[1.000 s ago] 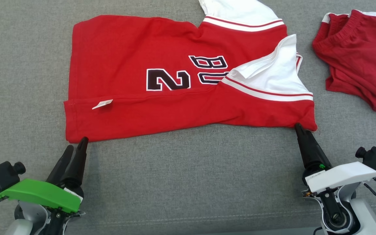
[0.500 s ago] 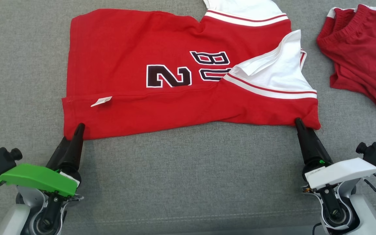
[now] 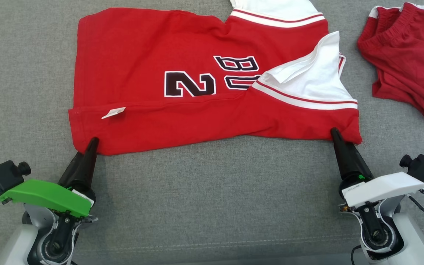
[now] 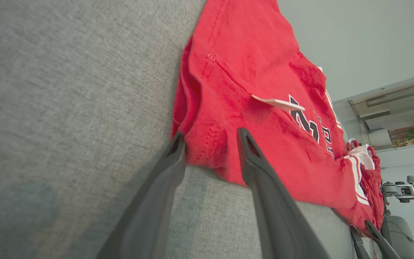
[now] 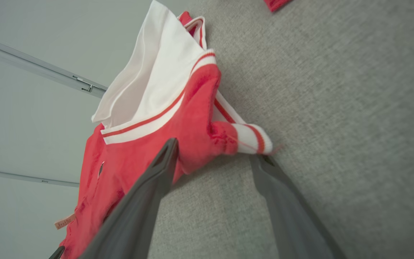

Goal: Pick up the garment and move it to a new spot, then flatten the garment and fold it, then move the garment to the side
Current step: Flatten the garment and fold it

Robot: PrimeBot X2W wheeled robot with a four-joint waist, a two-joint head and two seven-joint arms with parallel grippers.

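**Jersey** (image 3: 153,48), red with white sleeves, lies spread across the upper centre of the frame on the grey surface (image 3: 212,191). Its near edge appears already turned over, with the label (image 3: 113,112) exposed. The left gripper (image 3: 92,141) is at the lower-left hem corner and the right gripper (image 3: 333,131) at the lower-right corner. Over the last second the left gripper has advanced a little farther over the hem, which its tip already overlapped, while the right has also shifted slightly. In both wrist views the jaws stand apart, straddling a corner of cloth but not closed on it. Judged stage: both corners are lined up for a paired pinch before the next fold. Red shorts (image 3: 403,48) lie apart at upper right
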